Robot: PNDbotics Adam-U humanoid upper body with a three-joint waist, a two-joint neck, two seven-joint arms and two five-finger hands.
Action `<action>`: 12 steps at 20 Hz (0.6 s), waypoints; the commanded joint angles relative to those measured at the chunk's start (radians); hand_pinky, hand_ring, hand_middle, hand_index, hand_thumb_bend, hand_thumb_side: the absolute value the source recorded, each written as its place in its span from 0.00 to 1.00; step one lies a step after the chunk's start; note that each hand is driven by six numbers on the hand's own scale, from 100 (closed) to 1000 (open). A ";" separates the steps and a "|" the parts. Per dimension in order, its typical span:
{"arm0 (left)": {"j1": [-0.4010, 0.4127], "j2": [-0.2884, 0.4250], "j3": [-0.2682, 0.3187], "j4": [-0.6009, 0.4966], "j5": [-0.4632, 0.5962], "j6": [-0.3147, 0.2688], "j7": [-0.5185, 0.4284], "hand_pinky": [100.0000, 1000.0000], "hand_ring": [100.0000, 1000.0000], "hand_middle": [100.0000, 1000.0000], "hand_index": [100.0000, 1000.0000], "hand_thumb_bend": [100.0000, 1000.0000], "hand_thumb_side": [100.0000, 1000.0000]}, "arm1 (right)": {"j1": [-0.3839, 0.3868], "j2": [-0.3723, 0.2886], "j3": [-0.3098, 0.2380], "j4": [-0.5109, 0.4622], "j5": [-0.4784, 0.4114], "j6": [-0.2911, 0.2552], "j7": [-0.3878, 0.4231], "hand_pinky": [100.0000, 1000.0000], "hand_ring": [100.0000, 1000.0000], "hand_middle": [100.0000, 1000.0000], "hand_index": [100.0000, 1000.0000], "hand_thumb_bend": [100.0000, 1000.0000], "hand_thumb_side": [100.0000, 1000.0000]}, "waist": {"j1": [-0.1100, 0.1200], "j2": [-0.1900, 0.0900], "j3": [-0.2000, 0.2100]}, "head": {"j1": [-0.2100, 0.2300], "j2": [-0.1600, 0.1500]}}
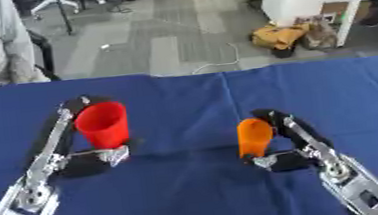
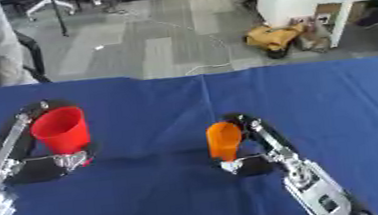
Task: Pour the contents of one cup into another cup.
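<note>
On a table (image 1: 201, 188) draped in blue cloth, the left robot hand (image 1: 88, 158) curls around an upright red cup (image 1: 103, 124), while the right robot hand (image 1: 283, 145) grips a smaller orange cup (image 1: 254, 137), also upright. The two cups stand well apart. Grey flooring stretches beyond the table's far edge.

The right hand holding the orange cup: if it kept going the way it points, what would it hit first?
The right hand points up the table and slightly left. Past the orange cup it holds, only bare blue tablecloth seems to lie ahead; the red cup sits well off that line, though depth is uncertain.
</note>
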State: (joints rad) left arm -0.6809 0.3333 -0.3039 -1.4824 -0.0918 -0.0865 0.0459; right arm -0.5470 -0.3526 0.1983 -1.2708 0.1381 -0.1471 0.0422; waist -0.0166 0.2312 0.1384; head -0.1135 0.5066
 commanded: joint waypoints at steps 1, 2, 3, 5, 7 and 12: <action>-0.013 0.003 0.005 -0.028 0.011 0.004 0.003 0.34 0.28 0.30 0.67 0.53 0.00 | -0.021 -0.001 -0.005 0.005 -0.003 -0.007 0.002 0.62 0.72 0.69 0.86 0.50 0.00 | 0.005 -0.018 0.004 | -0.008 -0.013; -0.013 0.001 0.004 -0.028 0.011 0.004 0.003 0.34 0.28 0.30 0.67 0.53 0.00 | -0.022 0.002 -0.006 0.011 -0.004 -0.007 0.000 0.62 0.72 0.69 0.86 0.50 0.00 | 0.007 -0.017 0.005 | -0.012 -0.015; -0.013 0.000 0.004 -0.029 0.012 0.004 0.003 0.33 0.28 0.30 0.67 0.53 0.00 | -0.023 0.006 -0.007 0.017 -0.004 -0.007 -0.001 0.62 0.71 0.68 0.86 0.51 0.00 | 0.008 -0.017 0.007 | -0.015 -0.016; -0.013 -0.002 0.004 -0.029 0.012 0.005 0.003 0.33 0.28 0.30 0.67 0.53 0.00 | -0.026 0.010 -0.008 0.027 -0.005 -0.009 -0.004 0.62 0.71 0.68 0.86 0.51 0.00 | 0.009 -0.016 0.010 | -0.019 -0.018; -0.013 -0.002 0.004 -0.029 0.013 0.005 0.003 0.33 0.28 0.30 0.67 0.53 0.00 | -0.027 0.011 -0.008 0.032 -0.005 -0.011 -0.005 0.62 0.71 0.68 0.86 0.51 0.00 | 0.010 -0.016 0.010 | -0.020 -0.018; -0.016 -0.008 0.004 -0.030 0.015 0.007 0.006 0.33 0.27 0.30 0.67 0.54 0.00 | -0.042 0.032 -0.017 0.062 -0.010 -0.011 -0.031 0.56 0.62 0.59 0.77 0.46 0.00 | 0.014 -0.013 0.030 | -0.037 -0.031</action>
State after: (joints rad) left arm -0.6793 0.3200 -0.3039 -1.4886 -0.0806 -0.0821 0.0498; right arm -0.5722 -0.3178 0.1900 -1.2065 0.1340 -0.1566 0.0194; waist -0.0052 0.2330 0.1672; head -0.1444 0.4891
